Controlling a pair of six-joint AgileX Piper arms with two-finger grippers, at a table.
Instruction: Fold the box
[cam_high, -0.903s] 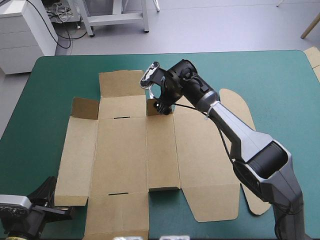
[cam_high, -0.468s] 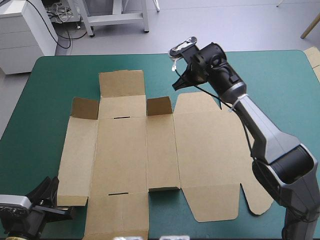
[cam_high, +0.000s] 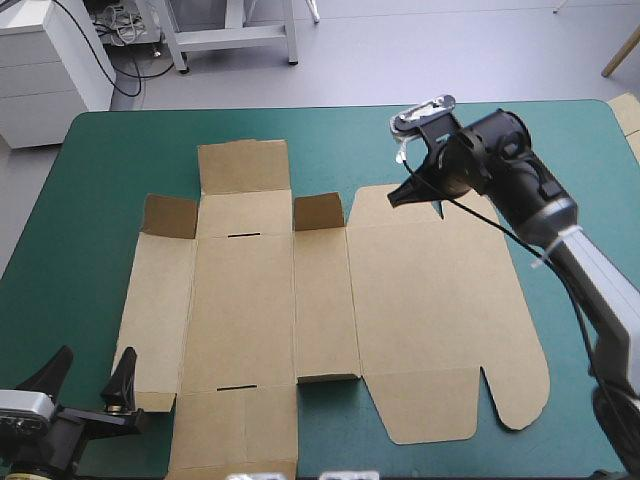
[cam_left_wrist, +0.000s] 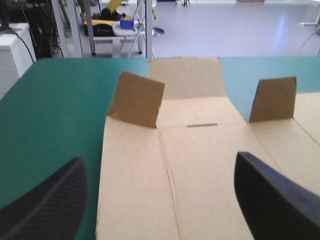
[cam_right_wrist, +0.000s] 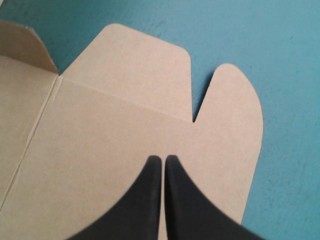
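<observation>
The brown box (cam_high: 300, 300) lies as a flat cut sheet on the teal-green table (cam_high: 90, 200). Two small flaps at its far side stand up, one at the left (cam_high: 168, 215) and one near the middle (cam_high: 318, 212). My left gripper (cam_high: 92, 362) is open at the sheet's near left corner. In the left wrist view the left gripper (cam_left_wrist: 159, 160) has its fingers wide apart, with the box (cam_left_wrist: 200, 150) ahead and nothing between them. My right gripper (cam_high: 398, 198) is shut and hovers over the far edge of the wide right panel. The right wrist view shows the right gripper (cam_right_wrist: 162, 159) meeting in a point above the rounded flaps (cam_right_wrist: 145, 65).
A piece of tan board (cam_high: 626, 112) shows at the table's far right corner. A white cabinet (cam_high: 45, 60) stands beyond the far left corner. Bare teal-green cover borders the sheet on the left, right and far sides.
My right gripper left the middle raised flap, shut, and swung right and away from it. My left gripper opened at the near left corner. The flap stays raised.
</observation>
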